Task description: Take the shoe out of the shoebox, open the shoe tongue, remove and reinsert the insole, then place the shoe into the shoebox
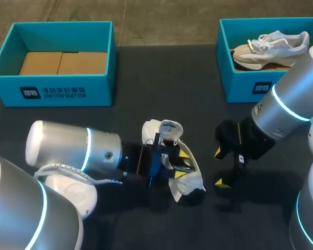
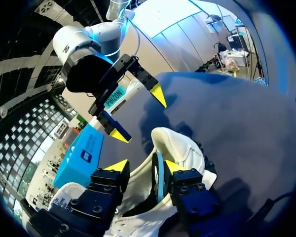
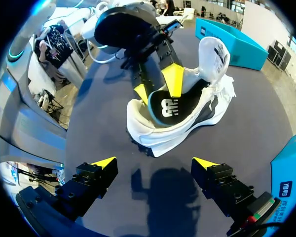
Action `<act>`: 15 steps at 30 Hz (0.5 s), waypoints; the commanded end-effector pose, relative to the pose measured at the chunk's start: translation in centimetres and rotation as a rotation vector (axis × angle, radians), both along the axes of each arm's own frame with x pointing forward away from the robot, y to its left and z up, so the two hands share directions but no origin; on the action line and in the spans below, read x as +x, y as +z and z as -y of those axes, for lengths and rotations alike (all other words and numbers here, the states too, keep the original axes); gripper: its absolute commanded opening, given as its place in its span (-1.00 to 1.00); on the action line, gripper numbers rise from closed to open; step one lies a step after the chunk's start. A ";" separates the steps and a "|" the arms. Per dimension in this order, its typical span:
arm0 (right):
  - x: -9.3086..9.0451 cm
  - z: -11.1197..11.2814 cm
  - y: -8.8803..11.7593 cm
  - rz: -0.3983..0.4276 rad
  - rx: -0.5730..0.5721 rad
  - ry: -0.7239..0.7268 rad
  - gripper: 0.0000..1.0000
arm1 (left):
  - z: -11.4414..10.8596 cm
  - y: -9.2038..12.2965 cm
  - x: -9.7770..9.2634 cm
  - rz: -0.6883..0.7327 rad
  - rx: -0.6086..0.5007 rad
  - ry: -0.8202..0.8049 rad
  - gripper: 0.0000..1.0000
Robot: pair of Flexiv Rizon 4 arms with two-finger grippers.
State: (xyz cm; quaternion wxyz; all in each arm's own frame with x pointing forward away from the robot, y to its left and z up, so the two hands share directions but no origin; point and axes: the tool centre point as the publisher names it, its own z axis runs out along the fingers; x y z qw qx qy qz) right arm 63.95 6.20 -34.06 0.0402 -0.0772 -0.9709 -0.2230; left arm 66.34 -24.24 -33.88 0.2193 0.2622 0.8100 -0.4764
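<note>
1. The desk (image 1: 146, 78) carries two teal shoeboxes. The empty shoebox (image 1: 52, 94) sits at the upper left of the head view. The second shoebox (image 1: 250, 88) sits at the upper right and has a spare sneaker (image 1: 271, 47) lying in it.
2. The white sneaker (image 1: 190, 185) is out of its box. It lies on the desk in the lower middle of the head view, between the two arms and well apart from both boxes. Its long axis runs from upper left to lower right. The heel end is judged to be the lower-right one, which faces the right arm. The tongue (image 3: 213, 54) is seen pulled up and back, so the opening is bared.
3. The left gripper (image 1: 181, 164) comes in from the left and is set into that opening. Its fingers are spread with nothing pinched between them, and only one finger is seen close against the insole's edge.
4. The right gripper (image 1: 219, 167) hangs just right of the sneaker without touching it. It is wide open and empty, and is aimed at the heel.
5. The insole (image 3: 167, 106), dark with a teal rim, lies inside the sneaker directly under the left fingers. The left gripper is therefore much the nearer, and the insole work is judged to fall to it, lengthwise along the sneaker. The heel is left within reach of the right gripper for steadying.
</note>
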 end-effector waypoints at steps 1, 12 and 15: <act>0.0 -0.2 -0.1 0.001 -0.004 -0.002 1.00 | -1.3 1.2 -0.5 -0.002 0.006 -0.010 -0.04; 0.0 -0.2 -0.1 0.001 -0.004 -0.002 1.00 | -2.6 2.5 0.0 -0.032 0.064 -0.053 -0.10; 0.0 -0.2 -0.1 0.001 -0.004 -0.002 1.00 | -3.0 2.6 0.3 -0.041 0.088 -0.066 -0.14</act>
